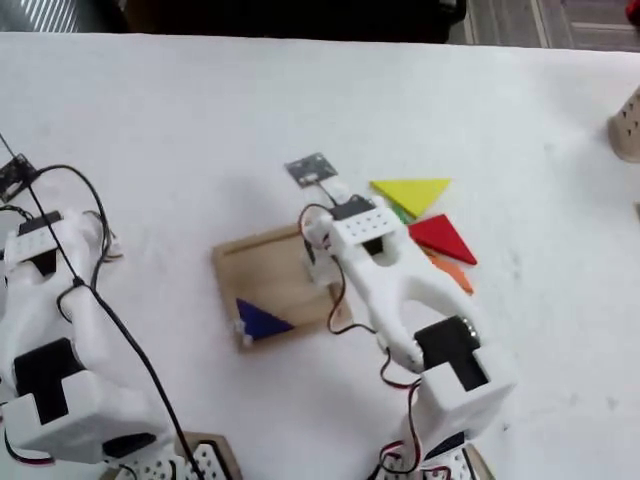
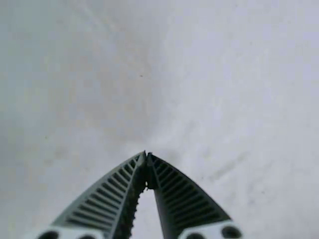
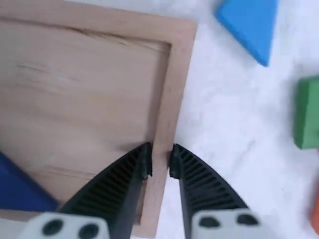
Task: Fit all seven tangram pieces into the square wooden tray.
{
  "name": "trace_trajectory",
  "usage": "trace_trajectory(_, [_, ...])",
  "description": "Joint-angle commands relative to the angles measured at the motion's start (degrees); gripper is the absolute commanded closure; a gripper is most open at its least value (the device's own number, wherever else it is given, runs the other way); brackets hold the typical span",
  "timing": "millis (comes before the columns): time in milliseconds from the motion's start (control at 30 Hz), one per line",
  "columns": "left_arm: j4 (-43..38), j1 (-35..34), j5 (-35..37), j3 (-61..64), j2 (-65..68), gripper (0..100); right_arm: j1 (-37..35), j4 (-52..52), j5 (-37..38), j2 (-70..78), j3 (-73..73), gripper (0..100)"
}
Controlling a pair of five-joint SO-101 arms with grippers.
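The square wooden tray [image 1: 262, 262] lies mid-table with a dark blue triangle [image 1: 262, 320] in its near corner. Right of the tray lie a yellow triangle [image 1: 410, 193], a red triangle [image 1: 442, 238], an orange piece [image 1: 452, 272] and a sliver of a green piece [image 1: 400, 213]. In the right wrist view my right gripper [image 3: 159, 159] straddles the tray's side rim [image 3: 174, 84], one finger inside and one outside, shut on it. That view also has the dark blue triangle [image 3: 20, 191], a light blue triangle [image 3: 249, 22] and the green piece [image 3: 306, 112]. My left gripper [image 2: 146, 167] is shut and holds nothing, over bare white table.
The left arm [image 1: 50, 330] sits folded at the table's left edge with black cables around it. The right arm's small dark board shows just beyond the tray. A tan object [image 1: 626, 125] stands at the right edge.
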Motion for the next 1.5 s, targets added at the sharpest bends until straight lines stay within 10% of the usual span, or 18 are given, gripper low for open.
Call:
trace_trajectory(0, [-1.1,1.0,0.3,-1.6,-0.2,98,5.1,5.0,-2.9,-0.5,-1.7,93.1])
trace_trajectory(367, [-1.1,1.1,0.3,-1.6,-0.2,97,4.3,10.6,-0.1,-13.4,2.9,74.0])
trace_trajectory(667, [-1.1,1.9,0.2,-1.7,-0.2,97,-6.6,4.3,-0.2,-18.9,4.5,98.1])
trace_trajectory(933, [-1.1,1.9,0.2,-1.8,-0.2,97,-11.7,-12.4,-2.8,-9.3,8.7,98.0])
trace_trajectory(1467, [-1.1,1.9,0.2,-1.8,-0.2,97,-19.3,-3.7,0.3,-9.0,9.1,98.1])
